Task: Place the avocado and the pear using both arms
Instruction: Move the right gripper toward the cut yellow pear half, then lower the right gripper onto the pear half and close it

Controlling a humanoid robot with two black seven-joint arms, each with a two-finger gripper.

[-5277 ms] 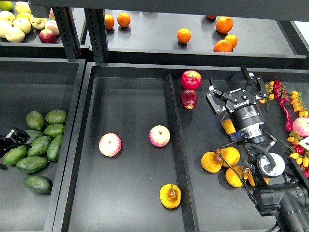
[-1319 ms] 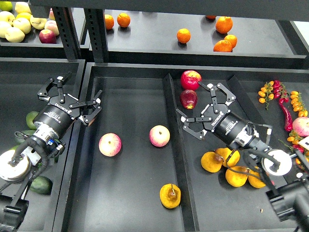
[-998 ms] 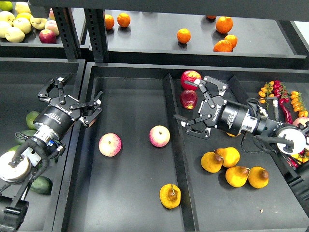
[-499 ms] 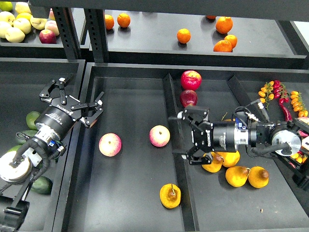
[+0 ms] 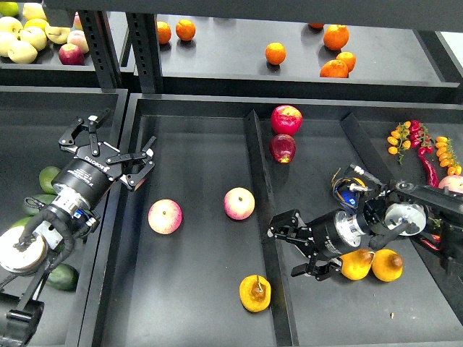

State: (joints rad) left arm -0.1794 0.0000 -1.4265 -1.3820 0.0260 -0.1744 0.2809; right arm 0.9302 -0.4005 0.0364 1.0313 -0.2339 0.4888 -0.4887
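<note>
Head view, only one. Change: the right gripper (image 5: 302,249) has swung down and left over the last second, from beside the dark red apples (image 5: 282,147) to low over the divider (image 5: 264,210), just up and right of the lone pear (image 5: 255,293) in the centre tray (image 5: 195,130). Its fingers are spread, holding nothing. Judgement: the arm is lining up on that pear; grasp not yet made.

The left gripper (image 5: 108,148) has moved up and right in that time. It hangs over the wall between the left bin and the centre tray, fingers spread, empty. The avocados (image 5: 49,178) lie in the left bin beneath its arm; none is picked up.

Hidden or unclear: the left arm covers most of the avocado pile, so only a few green edges show. The right arm overlaps the pears (image 5: 372,264) in the right compartment, so their count is uncertain. Whether the right gripper touches the divider cannot be told.
</note>
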